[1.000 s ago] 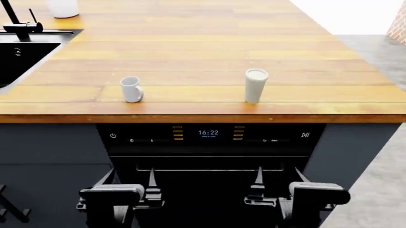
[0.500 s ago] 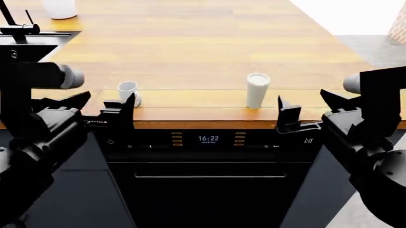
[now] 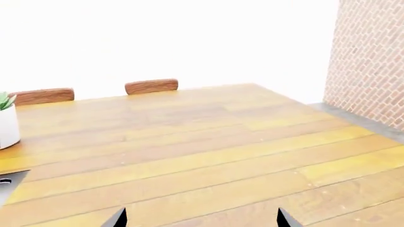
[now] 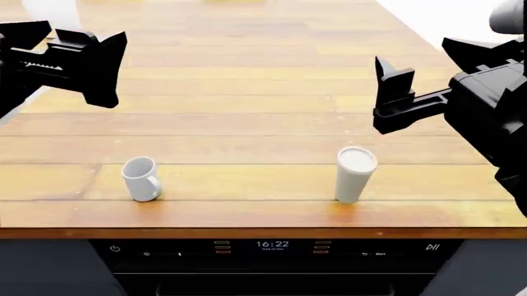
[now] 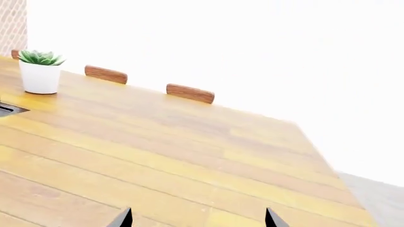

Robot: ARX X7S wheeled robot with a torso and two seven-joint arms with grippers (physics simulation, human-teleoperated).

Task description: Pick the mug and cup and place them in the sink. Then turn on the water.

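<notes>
Our left gripper (image 4: pixel 62 58) and right gripper (image 4: pixel 424 83) hang above the counter (image 4: pixel 247 129), jaws spread wide, gripping nothing; the mug (image 4: pixel 141 179) and the cup (image 4: pixel 355 174) stand apart near the front edge, below both grippers, untouched.

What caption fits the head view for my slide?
Both open claws, left and right, raised above the mug and cup near the counter's front edge.

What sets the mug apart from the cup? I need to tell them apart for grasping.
The mug has a loop handle; the cup has none. The mug looks shorter and rounder, the cup taller and tapered. The mug stands toward the robot's left, the cup toward its right. Both are white, upright, near the counter's front edge.
</notes>
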